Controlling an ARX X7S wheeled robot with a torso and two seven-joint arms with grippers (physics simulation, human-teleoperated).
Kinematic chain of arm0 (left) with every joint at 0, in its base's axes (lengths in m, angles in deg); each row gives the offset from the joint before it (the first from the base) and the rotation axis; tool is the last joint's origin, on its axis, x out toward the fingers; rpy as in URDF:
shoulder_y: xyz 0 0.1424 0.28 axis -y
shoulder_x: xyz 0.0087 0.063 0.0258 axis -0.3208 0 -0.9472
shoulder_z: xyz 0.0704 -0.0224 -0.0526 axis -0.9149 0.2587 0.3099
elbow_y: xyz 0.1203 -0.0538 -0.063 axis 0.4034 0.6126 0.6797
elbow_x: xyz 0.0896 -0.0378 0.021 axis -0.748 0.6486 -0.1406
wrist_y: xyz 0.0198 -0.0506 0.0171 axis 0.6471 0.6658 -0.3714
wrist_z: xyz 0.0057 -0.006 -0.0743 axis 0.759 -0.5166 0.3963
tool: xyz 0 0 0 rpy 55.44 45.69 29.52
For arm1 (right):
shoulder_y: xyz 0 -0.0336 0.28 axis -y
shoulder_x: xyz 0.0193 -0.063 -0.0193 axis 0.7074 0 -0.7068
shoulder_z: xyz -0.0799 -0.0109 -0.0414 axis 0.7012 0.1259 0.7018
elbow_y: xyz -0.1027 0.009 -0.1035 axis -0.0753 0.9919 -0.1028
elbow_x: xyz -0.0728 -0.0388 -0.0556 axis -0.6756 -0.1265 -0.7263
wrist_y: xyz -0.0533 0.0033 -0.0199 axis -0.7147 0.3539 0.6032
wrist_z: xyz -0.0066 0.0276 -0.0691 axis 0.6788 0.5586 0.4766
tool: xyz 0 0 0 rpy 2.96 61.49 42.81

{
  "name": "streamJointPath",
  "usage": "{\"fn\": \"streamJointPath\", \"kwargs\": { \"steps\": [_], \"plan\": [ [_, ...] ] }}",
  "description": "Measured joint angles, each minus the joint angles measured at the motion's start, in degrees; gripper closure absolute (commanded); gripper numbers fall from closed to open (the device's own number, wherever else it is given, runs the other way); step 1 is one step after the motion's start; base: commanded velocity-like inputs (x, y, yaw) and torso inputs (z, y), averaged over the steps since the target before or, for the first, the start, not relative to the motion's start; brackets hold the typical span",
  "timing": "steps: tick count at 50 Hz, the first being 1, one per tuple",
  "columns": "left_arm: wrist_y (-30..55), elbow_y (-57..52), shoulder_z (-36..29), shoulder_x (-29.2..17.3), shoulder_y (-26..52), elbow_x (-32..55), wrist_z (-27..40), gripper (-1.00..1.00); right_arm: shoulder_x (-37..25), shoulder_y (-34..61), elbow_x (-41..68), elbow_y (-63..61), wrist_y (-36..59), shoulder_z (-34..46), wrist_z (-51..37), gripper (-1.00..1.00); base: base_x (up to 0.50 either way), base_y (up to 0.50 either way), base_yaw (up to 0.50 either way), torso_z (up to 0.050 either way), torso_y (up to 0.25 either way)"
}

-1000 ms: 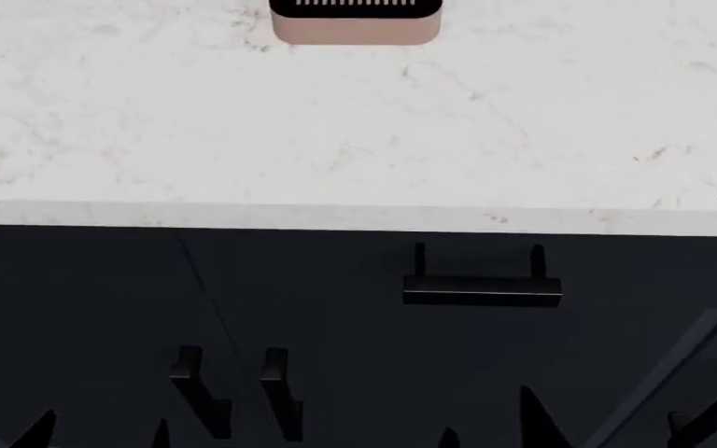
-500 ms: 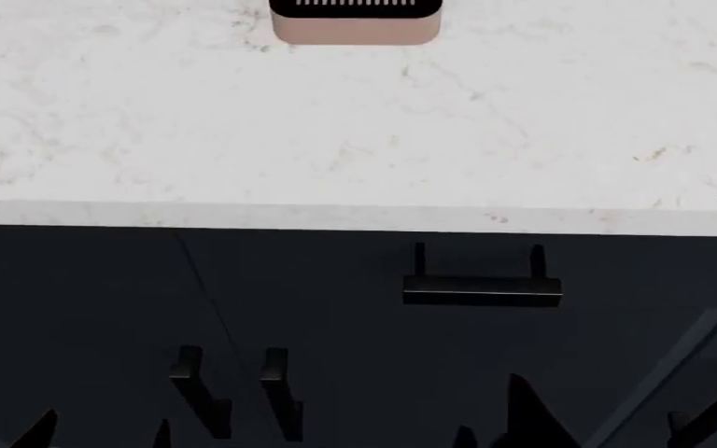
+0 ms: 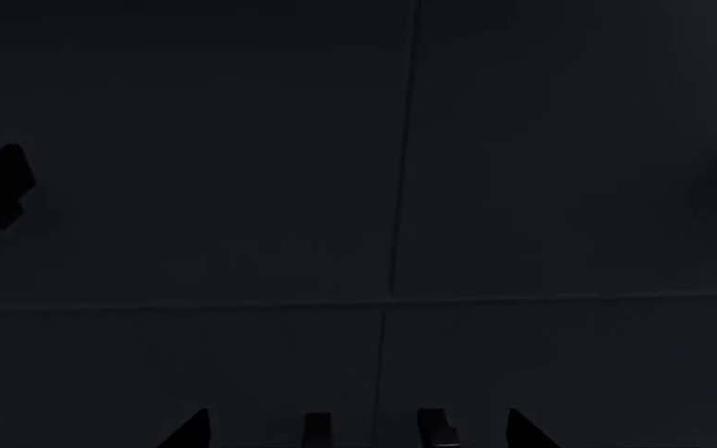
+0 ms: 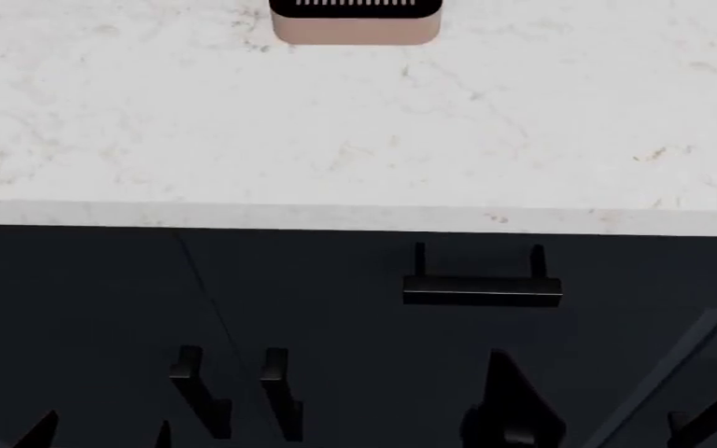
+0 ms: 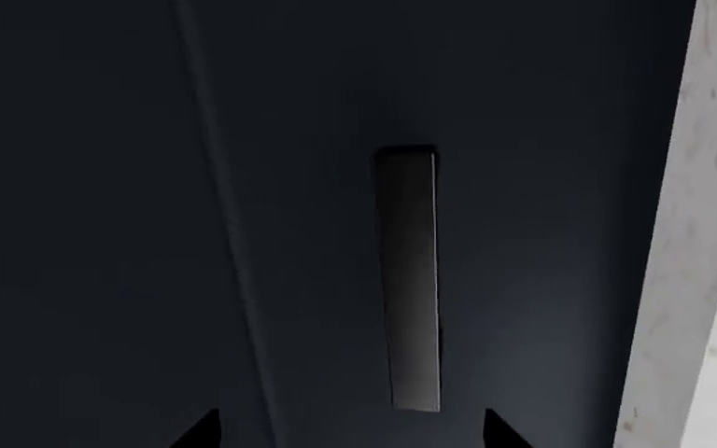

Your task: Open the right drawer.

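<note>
Below the front edge of the marble countertop (image 4: 358,121), head view: the right drawer (image 4: 608,271) is closed, its bar handle (image 4: 482,290) well below that edge. The right gripper (image 4: 508,411) sits beneath the handle, not touching. Left gripper (image 4: 104,431) shows only fingertips.

Left wrist view: cabinet doors (image 3: 209,159) with a seam; fingers spread, nothing between them.

Right wrist view: handle ahead of the parted fingertips (image 5: 499,429), nearer the right one, clear of both. Recommended: advance squarely until the bar lies between the pads, close firmly, then pull straight outward.
</note>
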Motion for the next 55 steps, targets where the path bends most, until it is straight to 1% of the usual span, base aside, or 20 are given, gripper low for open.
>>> {"fn": "streamJointPath", "kwargs": {
  "steps": [23, 55],
  "plan": [
    [-0.2, 0.3, -0.5, -0.3, 0.2, 0.2, 0.4, -1.0, 0.7, 5.6, -0.5, 6.0, -1.5, 0.2, -0.9, -1.0, 0.0, 0.0, 0.0, 0.0, 0.0],
    [-0.5, 0.9, -1.4, -0.7, 0.5, 0.0, 0.8, -1.0, 1.8, 12.4, -1.6, 13.6, -5.0, 2.5, -0.9, -1.0, 0.0, 0.0, 0.0, 0.0, 0.0]
  ]
}}
